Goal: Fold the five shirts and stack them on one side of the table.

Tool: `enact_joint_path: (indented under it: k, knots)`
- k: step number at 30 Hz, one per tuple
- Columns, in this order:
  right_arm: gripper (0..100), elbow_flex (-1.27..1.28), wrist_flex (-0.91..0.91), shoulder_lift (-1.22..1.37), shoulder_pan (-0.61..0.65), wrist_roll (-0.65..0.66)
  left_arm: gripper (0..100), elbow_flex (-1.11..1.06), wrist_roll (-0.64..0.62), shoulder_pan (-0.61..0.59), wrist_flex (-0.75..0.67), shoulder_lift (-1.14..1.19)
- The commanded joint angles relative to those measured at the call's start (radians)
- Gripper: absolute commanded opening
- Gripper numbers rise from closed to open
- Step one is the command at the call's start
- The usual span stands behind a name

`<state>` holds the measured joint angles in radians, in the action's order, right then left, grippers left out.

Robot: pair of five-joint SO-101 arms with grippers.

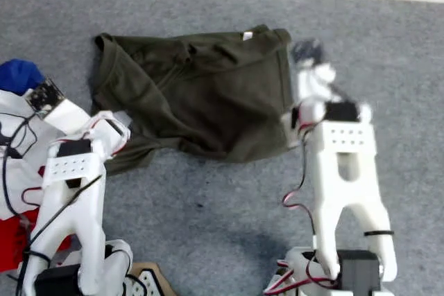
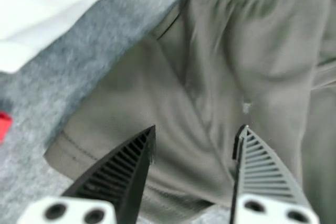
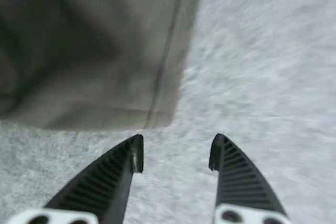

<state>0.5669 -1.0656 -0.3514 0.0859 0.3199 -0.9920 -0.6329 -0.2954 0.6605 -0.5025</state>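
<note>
Shirt [image 1: 201, 98], olive, lies rumpled toward the far edge of the tabletop [image 1: 208, 206], abt mid-width, not yet folded. Left pincer [image 1: 118, 129] sits at its near-left sleeve, right pincer [image 1: 309, 67] by its right hem. Blue cloth [image 1: 19, 74] & red cloth [image 1: 10, 244] lie at the left edge. These are prob. other shirts, but I can't tell how many or whether folded.

Left wrist view: left pincer [image 2: 197, 132] is released, jaws wide, holding nothing, w/ its 2 fingers straddling a sleeve fold of the shirt [image 2: 252, 51]. Can't tell if they touch the fabric. White cloth [image 2: 47, 3] lies beyond a strip of bare tabletop [image 2: 79, 72].

Right wrist view: right pincer [image 3: 177, 139] is also released & empty, over bare tabletop [image 3: 262, 66] just beside the shirt's [image 3: 94, 51] hemmed corner.

Step in hand looks like getting a hold on both sides to spread the shirt flat before fold no. 1.
- Right side should move in over the corner so the hem sits between the fingers, not beside them.
- Left side should pinch the sleeve edge, not the bulk.
- Lift low and pull apart evenly to take out the wrinkles.
- Keep the drag away from the left-edge pile.
</note>
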Motion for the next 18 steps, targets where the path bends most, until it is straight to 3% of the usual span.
enact_joint_path:
  k: [1,13,18]
  knots:
    - [21.7,0.087,0.133,-0.035,0.038,-0.048,25,0.001,0.009,0.002,-0.017,-0.025]
    - [21.4,0.143,0.338,0.24,0.048,-0.058,25,-0.022,0.009,-0.001,-0.017,-0.025]
    - [6.8,0.128,0.34,0.278,0.053,-0.058,25,-0.076,0.009,-0.002,-0.091,-0.025]
